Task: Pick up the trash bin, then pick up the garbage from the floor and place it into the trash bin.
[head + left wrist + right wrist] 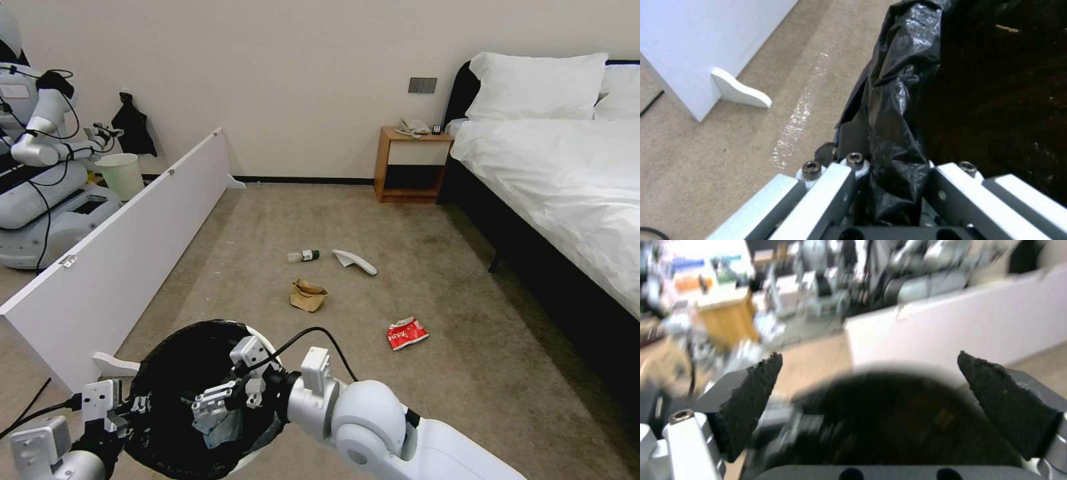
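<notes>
Head view: right gripper (pixel 212 407) over trash bin (pixel 167 373)

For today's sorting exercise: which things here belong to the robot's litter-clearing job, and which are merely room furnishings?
Job:
- trash bin, rim clamped by left gripper
- right gripper, fingers open above the bin
- green-capped bottle
- white slipper
- brown paper bag
- red wrapper
- carpet floor

Bystanders:
- bed
- nightstand
- white partition board
- unlined pale bin

Trash bin (pixel 173 373) base cut off below; right wrist view's background is blurred.
</notes>
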Robot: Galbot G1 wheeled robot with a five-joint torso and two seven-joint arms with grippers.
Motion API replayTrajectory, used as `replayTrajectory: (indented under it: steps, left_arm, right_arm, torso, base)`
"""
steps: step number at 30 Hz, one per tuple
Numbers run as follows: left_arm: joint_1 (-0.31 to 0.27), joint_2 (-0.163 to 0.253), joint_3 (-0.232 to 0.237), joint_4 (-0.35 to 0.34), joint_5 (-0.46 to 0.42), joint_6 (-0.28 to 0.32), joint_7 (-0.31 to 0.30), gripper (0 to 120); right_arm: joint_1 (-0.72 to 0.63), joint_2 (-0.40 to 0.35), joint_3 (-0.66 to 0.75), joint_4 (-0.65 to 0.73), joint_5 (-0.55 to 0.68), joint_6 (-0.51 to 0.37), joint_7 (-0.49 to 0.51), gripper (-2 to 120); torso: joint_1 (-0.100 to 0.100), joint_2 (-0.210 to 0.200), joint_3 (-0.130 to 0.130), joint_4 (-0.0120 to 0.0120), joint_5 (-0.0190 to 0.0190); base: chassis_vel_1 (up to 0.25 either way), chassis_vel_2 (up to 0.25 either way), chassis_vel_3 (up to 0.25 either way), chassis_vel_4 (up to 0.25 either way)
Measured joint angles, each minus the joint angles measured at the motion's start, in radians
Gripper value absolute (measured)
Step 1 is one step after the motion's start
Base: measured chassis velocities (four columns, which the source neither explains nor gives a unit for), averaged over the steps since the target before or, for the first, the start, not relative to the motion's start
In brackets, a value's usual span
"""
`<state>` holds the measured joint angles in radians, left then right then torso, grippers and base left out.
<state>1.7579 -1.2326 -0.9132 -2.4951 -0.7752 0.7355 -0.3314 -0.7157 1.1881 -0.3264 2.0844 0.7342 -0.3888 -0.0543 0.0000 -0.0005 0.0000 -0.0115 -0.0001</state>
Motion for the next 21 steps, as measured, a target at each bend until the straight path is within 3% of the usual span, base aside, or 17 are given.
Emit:
replayTrajectory:
  steps: [9,21]
  left_arm:
    - [0.007,-0.003,-0.043,-0.004,-0.015,0.000,0.002,3]
    - [0.022,-0.005,-0.074,-0.005,-0.022,0.000,0.004,3]
  right_arm:
    - [0.017,0.042,0.267,0.013,0.031,-0.046,0.033,100]
    - [-0.179,0.005,0.522,-0.014,-0.133,-0.172,0.070,100]
  torso:
    - [0.000,0.000,0.000,0.0002,0.0000]
    - [0.000,0.000,0.000,0.0003,0.0003]
  base:
    - [0.000,0.000,0.000,0.000]
    - [0.000,0.000,0.000,0.000]
